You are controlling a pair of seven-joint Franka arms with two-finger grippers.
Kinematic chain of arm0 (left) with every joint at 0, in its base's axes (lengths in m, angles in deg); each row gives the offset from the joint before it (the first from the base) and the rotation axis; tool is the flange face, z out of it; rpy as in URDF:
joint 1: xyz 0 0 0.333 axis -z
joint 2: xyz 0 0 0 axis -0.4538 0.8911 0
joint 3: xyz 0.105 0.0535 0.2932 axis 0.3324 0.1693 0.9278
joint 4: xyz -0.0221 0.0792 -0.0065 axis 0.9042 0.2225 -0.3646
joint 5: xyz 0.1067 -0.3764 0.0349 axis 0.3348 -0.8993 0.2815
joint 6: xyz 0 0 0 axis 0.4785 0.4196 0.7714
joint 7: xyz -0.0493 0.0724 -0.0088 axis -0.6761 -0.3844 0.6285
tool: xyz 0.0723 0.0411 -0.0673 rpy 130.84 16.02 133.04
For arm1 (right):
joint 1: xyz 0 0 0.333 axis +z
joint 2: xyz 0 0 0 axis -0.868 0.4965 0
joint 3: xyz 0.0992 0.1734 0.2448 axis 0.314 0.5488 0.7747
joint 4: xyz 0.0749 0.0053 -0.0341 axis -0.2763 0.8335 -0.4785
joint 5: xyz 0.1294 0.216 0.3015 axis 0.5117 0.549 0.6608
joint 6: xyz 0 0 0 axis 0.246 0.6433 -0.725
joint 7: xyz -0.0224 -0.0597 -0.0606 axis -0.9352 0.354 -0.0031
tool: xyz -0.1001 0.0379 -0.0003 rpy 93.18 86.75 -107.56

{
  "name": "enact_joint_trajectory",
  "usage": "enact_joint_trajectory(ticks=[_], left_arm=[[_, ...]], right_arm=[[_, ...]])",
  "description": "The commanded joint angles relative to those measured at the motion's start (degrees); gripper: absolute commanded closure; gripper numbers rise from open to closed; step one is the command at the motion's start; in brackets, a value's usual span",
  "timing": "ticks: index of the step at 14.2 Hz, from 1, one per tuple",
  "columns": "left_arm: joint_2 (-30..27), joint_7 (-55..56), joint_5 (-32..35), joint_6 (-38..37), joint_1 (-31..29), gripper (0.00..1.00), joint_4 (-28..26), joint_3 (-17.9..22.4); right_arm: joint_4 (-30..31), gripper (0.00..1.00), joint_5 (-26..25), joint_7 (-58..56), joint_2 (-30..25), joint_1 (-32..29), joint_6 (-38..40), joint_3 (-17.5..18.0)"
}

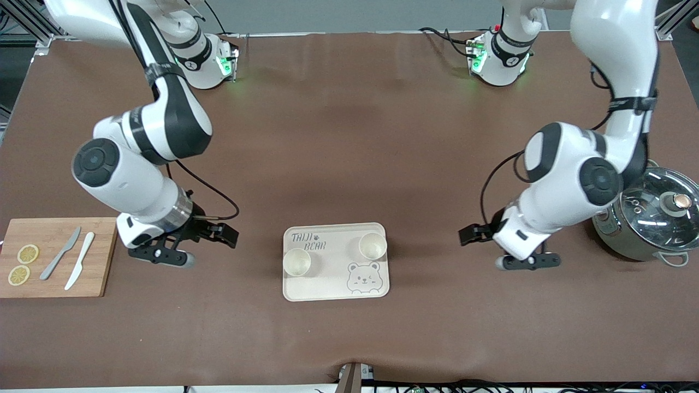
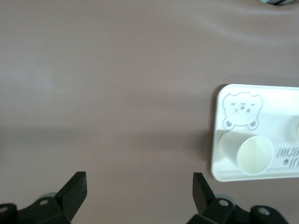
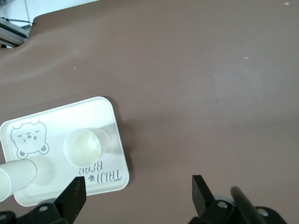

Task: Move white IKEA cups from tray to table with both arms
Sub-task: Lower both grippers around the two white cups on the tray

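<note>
Cream tray (image 1: 327, 289) lettered "TALKI BEAR", two white cups (image 1: 296, 262) (image 1: 373, 245) upright, both grippers' (image 1: 185, 251) (image 1: 505, 252) jaws apart.

cups (image 1: 296, 262) (image 1: 373, 245) on tray (image 1: 327, 286) (both upright) | tray mid-table

The left gripper (image 2: 139, 191) hangs over bare brown counter (image 2: 117, 93), its two black jaws spread wide apart with nothing between them. Off to one side lies a cream tray (image 2: 224, 173) with rounded corners, cut off by the picture's edge. A bear face (image 2: 241, 110) is printed near one corner of the tray, and part of some dark lettering (image 2: 288, 156) shows near another. One white cup (image 2: 252, 154) stands upright on the tray, beside the bear and close to the tray's rim, its round mouth open and empty. A sliver of a second cup (image 2: 296, 127) shows at the picture's edge.
</note>
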Motion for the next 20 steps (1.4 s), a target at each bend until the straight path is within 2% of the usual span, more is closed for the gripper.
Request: enact_joint_trajectory(ticks=[1, 8, 16, 20], left_arm=[[2.7, 5.0, -0.8, 4.2, 3.4, 0.0, 1.3, 0.2], [9.2, 16.3, -0.3, 13.7, 11.5, 0.0, 1.3, 0.8], [15.5, 17.2, 1.1, 20.2, 14.7, 0.0, 1.1, 1.1], [17.2, 22.0, 3.9, 22.0, 16.3, 0.0, 1.1, 1.3]], right_arm=[[-2.0, 0.0, -0.5, 3.1, 4.8, 3.6, -2.0, -0.2], [-2.0, 0.0, -0.7, 5.6, 13.2, 6.5, -14.9, -0.4], [-1.9, 0.0, -0.5, 5.6, 18.9, 7.9, -23.2, -0.4], [-1.9, 0.0, -0.6, 5.6, 21.1, 8.7, -26.0, -0.6]])
